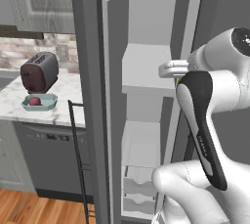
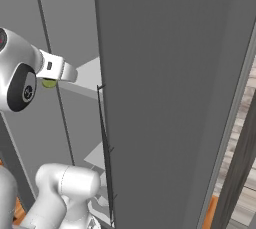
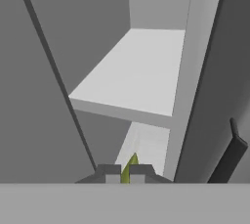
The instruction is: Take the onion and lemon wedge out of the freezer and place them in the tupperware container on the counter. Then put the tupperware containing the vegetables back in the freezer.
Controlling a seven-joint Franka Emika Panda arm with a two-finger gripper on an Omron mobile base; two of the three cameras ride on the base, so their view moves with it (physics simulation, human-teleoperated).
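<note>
Left base view is dominated by the freezer (image 1: 146, 96), its narrow door swung open so the white inner shelves and the drawers near the bottom show, though the robot's own white arm covers the lower right of the opening and the right door edge. To the left the counter (image 1: 58, 105) runs off the picture's edge, with grey cabinets below it and a dark red toaster (image 1: 39, 71) standing on it. Just in front of the toaster sits the tupperware container (image 1: 40, 102), and the onion (image 1: 34, 101) lies inside it, its lower half hidden by the tray's wall. From the right base view a broad dark panel of the freezer blocks most of the interior, leaving a slice of shelf beside the arm. The arm rises from below, bends at its dark elbow and reaches level towards the freezer at the height of the upper shelf (image 3: 136, 76). The gripper (image 3: 125, 174) shows best in the hand view, where its two finger tips are clenched on the lemon wedge (image 3: 131, 165); a yellow-green sliver stands up between them. In the right base view a small green-yellow spot peeks out beneath the hand, too small to make out its shape.
</note>
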